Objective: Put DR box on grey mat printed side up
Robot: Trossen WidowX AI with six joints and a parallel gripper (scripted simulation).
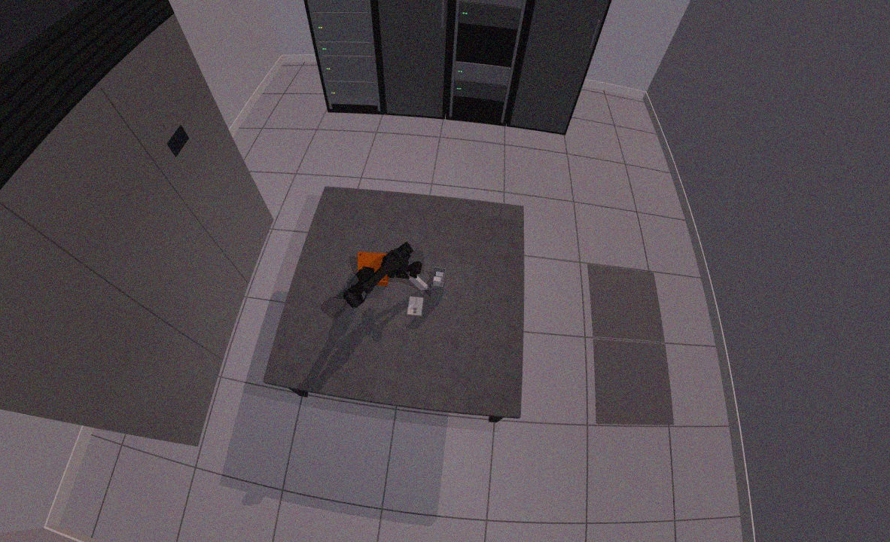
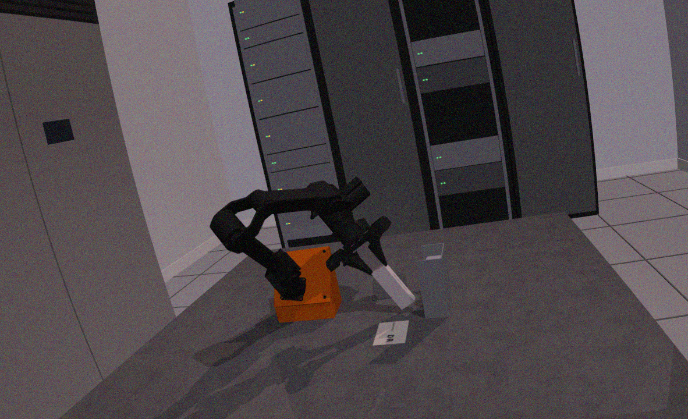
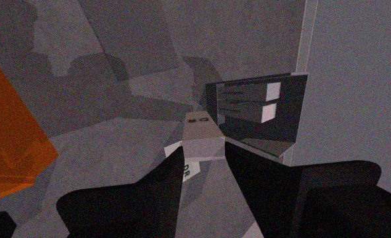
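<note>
Top view: arm (image 1: 370, 277) (image 2: 294, 196) reaches from the orange base (image 1: 364, 260) (image 2: 315, 273) (image 3: 10, 125) over the table (image 1: 475, 363) (image 2: 507, 354) (image 3: 126, 142). White box (image 1: 419, 281) (image 2: 393, 287) (image 3: 200, 129) lies between base and bin (image 1: 437, 286) (image 2: 433, 291) (image 3: 289, 123).

Exterior view: gripper (image 1: 412, 275) (image 2: 379, 269) (image 3: 203, 147) clamped on the white box, which is tilted, lower end near the bin. White card (image 1: 413, 306) (image 2: 389, 333) (image 3: 193, 168), marked DR, flat on table.

Wrist view: held box outside bin; letters on one face appear to read DR. Two other boxes (image 1: 438, 276) (image 3: 271, 99) inside bin, side by side.
</note>
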